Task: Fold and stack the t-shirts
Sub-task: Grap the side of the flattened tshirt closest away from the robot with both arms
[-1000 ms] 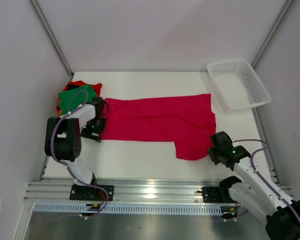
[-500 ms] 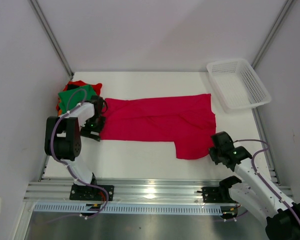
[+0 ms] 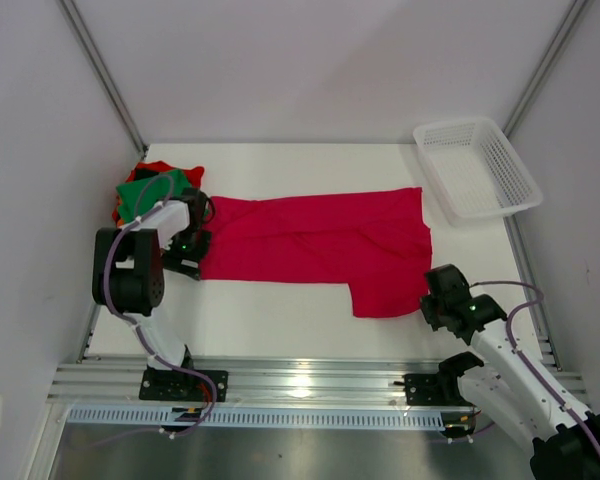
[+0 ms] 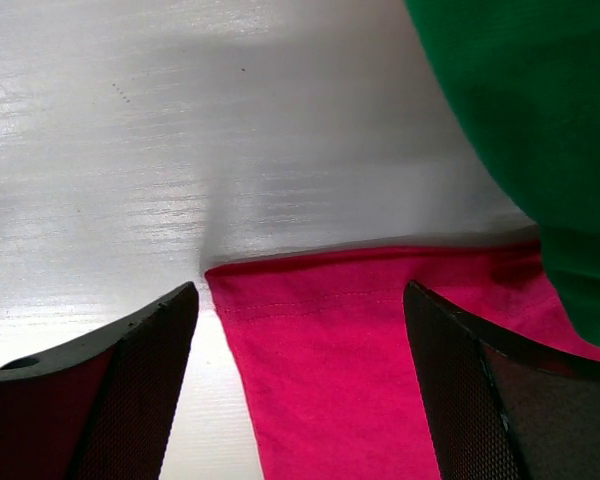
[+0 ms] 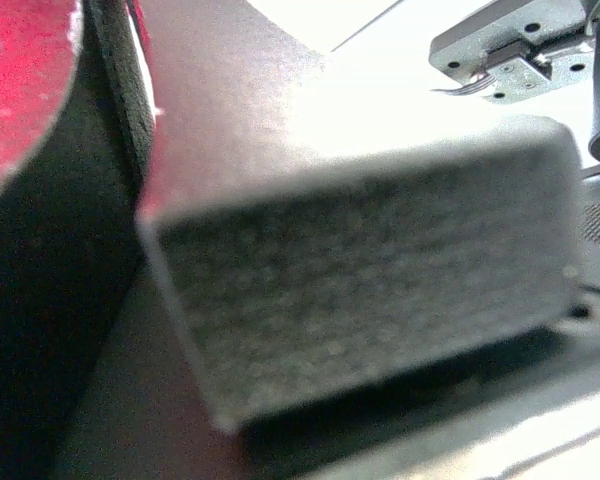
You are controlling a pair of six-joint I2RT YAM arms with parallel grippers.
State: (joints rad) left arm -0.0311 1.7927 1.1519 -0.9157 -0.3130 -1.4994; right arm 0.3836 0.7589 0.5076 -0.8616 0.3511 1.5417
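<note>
**While the crimson shirt lies half-folded, the pile beside it waits**

Although a few shirts are already gathered, the job looks no more than partly done. The crimson t-shirt [image 3: 315, 245] lies spread sideways across the middle of the table [image 3: 280, 320] as a long band. Creases run along its length, and one flap hangs out from its near right corner. It seems to have had a lengthwise fold at most. It has yet to be folded down to a compact packet and carried to the pile.

Just beyond the crimson shirt's left end sits a green t-shirt [image 3: 152, 195] on top of orange and red cloth [image 3: 160, 167]. Whether those are neatly folded cannot be told from here.

The left gripper [image 4: 300, 295] hovers at the crimson shirt's left end with its fingers spread wide. They straddle the hemmed corner and pinch nothing. The green cloth crowds in close on one side of that corner.

The right gripper [image 3: 435, 298] sits at the edge of the crimson shirt's near right flap, its fingers pressed together. The blurred wrist view does not show whether any cloth is caught between them.

A white mesh basket [image 3: 477, 170] stands apart, off the crimson shirt's far right corner.
</note>
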